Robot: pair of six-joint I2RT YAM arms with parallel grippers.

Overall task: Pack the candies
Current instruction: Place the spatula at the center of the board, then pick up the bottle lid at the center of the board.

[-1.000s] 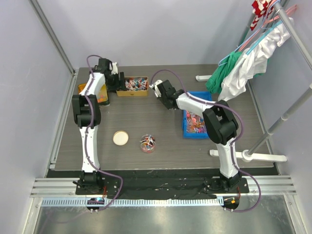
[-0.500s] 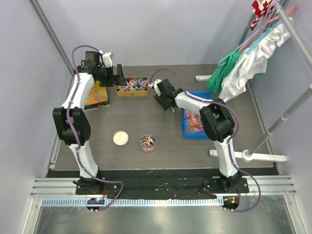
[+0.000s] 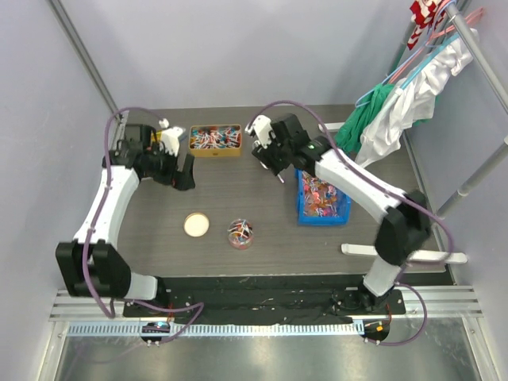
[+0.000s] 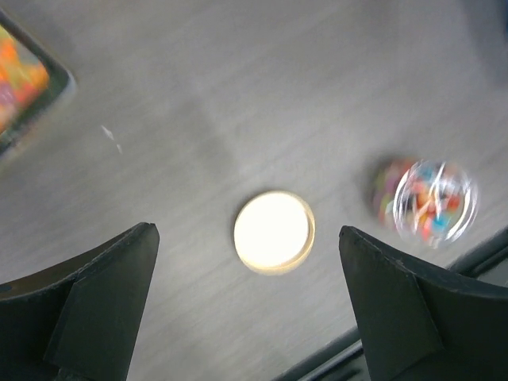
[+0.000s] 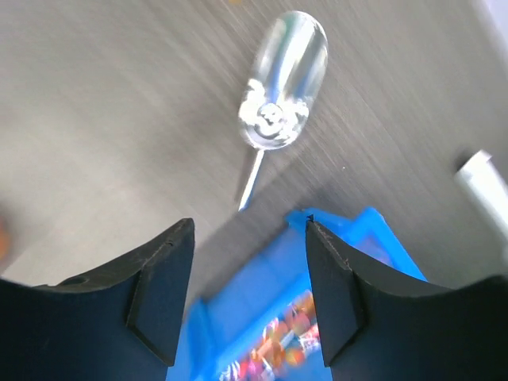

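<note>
The candies (image 3: 215, 139) sit in several lots in the top view: a heap of wrapped ones in a yellow box (image 3: 214, 152) at the far middle of the surface (image 3: 238, 190), more in a blue bin (image 3: 324, 221) on the right, and a few in a small clear jar (image 3: 240, 244) near the front middle. A round pale lid (image 3: 196, 225) lies flat just left of the jar, apart from it. The left pincer (image 3: 185, 172) hangs over the surface left of the yellow box, and the right pincer (image 3: 275, 164) hangs between that box and the blue bin. Clothes (image 3: 397, 103) hang from a rail at the far right. In the left wrist view the left pincer stands wide apart with nothing between its fingers (image 4: 87, 317). It looks down on the lid, with the jar of mixed colours blurred to the right. A dark-rimmed tray (image 4: 62, 78) with orange pieces shows at the upper left corner. In the right wrist view the right pincer is also apart and holds nothing. Its fingers (image 5: 159, 294) frame a corner of the blue bin, where red and white candies show at the bottom. Beyond that corner a shiny scoop (image 5: 282, 79) lies on the surface, its thin handle pointing toward the bin. Whether it touches the bin, I cannot tell.
</note>
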